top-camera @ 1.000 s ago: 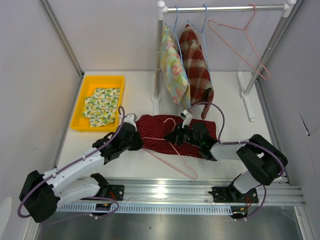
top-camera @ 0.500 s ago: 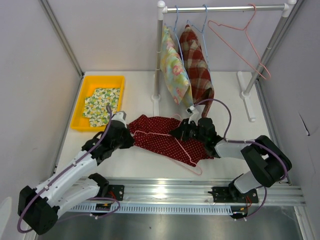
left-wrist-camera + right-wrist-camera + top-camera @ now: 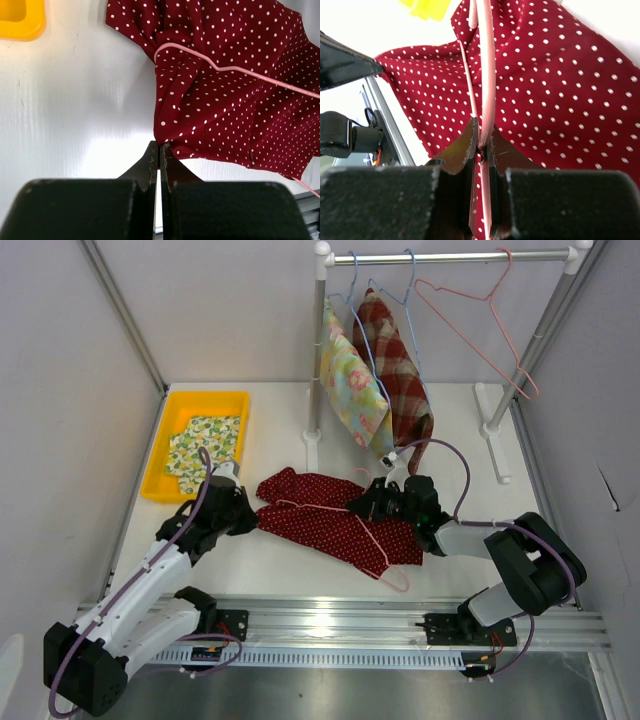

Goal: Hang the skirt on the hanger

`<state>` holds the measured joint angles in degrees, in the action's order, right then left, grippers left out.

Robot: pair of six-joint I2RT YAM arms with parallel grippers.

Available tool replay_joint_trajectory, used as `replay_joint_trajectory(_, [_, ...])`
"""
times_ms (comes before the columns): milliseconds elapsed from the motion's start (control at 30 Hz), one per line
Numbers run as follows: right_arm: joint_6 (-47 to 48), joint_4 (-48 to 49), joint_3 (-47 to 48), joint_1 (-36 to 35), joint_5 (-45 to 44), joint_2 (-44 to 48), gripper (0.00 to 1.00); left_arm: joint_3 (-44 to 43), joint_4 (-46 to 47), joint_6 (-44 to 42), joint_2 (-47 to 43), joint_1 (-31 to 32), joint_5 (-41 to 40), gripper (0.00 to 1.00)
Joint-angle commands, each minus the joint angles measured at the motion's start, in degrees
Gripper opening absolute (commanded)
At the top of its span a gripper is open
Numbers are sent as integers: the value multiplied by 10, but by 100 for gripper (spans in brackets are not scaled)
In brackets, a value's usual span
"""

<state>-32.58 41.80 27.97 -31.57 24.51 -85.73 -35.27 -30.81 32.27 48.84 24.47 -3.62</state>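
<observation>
With right gripper (image 3: 481, 137) clamped, pinches pink hanger (image 3: 487, 75) wire over skirt (image 3: 560, 100) beneath it; with left gripper (image 3: 159, 148) fully closed, nips skirt edge just ahead.

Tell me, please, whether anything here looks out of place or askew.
Yes: the red skirt lies bunched and skewed on the table, and the pink hanger sits slantwise with its arms on top of the cloth and its bottom bar under it, and the skirt is not hung.

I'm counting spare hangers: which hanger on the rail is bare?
The pink hanger, the rightmost; the two blue hangers are both loaded.
</observation>
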Motion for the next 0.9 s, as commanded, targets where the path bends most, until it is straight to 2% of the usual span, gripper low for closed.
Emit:
replay_joint_trajectory(0, [10, 20, -24, 0, -3, 25, 0, -23, 12, -14, 7, -20, 10, 0])
replay_joint_trajectory(167, [2, 43, -82, 8, -21, 41, 0, -28, 17, -15, 27, -54, 22, 0])
replay_joint_trajectory(433, [10, 34, -97, -9, -68, 46, 0, -30, 34, -9, 71, -88, 62, 2])
replay_joint_trajectory(533, [21, 21, -90, -7, -82, 45, 0, -23, 42, -10, 79, -90, 72, 11])
replay_joint_trajectory(567, [25, 10, -82, -8, -85, 45, 0, -20, 44, -11, 78, -90, 80, 24])
replay_joint_trajectory(600, [27, 7, -80, -8, -85, 46, 0, -20, 44, -12, 76, -90, 84, 30])
replay_joint_trajectory(633, [30, 3, -77, -10, -84, 46, 0, -16, 49, -17, 67, -90, 89, 42])
replay_joint_trajectory(767, [37, -8, -72, -14, -85, 49, 0, -16, 38, -27, 20, -79, 92, 53])
replay_joint_trajectory(833, [38, -10, -72, -14, -85, 50, 0, -27, 27, -27, 6, -44, 72, 54])
replay_joint_trajectory(867, [39, -12, -73, -14, -85, 51, 0, -33, 28, -24, -4, 4, 56, 55])
